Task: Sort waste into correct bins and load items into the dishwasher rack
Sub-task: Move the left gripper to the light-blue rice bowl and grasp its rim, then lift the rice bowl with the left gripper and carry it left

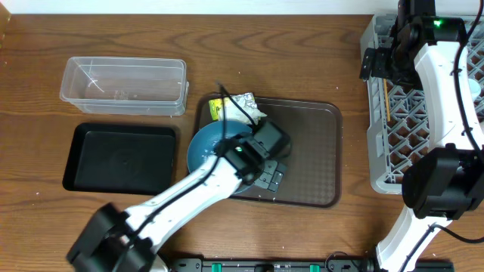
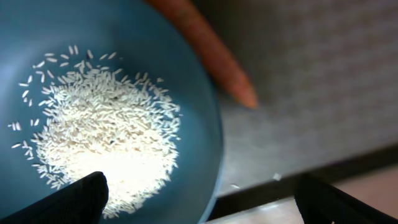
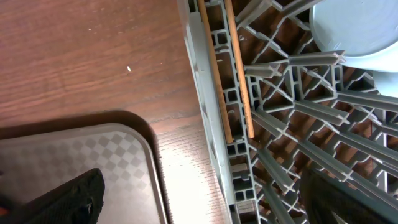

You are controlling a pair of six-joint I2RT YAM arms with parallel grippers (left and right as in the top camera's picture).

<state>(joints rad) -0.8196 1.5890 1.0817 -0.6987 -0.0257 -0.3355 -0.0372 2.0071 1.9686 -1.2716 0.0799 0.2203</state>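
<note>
Left hand [image 2: 205, 198]: fingers spread wide, gripping nothing, poised over the rim of a large round blue bowl [image 2: 155, 37].
Clear bin: see-through rectangular plastic container [image 1: 181, 87] at the far left of the brown wooden desk [image 1: 287, 53].
Black bin: shallow black rectangular tray [image 1: 121, 157] on the desk just in front of the clear one.
Rice: loose white grains [image 2: 106, 137] heaped inside the blue bowl.
Carrot: small orange carrot [image 2: 211, 50] on the tray at the bowl's rim; whether they touch cannot be told.
Wrapper: crumpled white-and-green wrapper [image 1: 240, 106] at the rear left of the serving tray, behind the bowl.
Serving tray: large brown rectangular tray [image 1: 310, 151] at mid-desk, carrying bowl, carrot and wrapper.
Chopsticks: pair of wooden sticks [image 3: 239, 81] lying side by side along the rack's left edge.
Rack: big grey plastic lattice crate [image 1: 378, 143] at the right, with a pale-blue cup-like bowl [image 3: 357, 31] inside.
Right hand [image 3: 208, 199]: fully spread and empty, above the rack's left edge.
</note>
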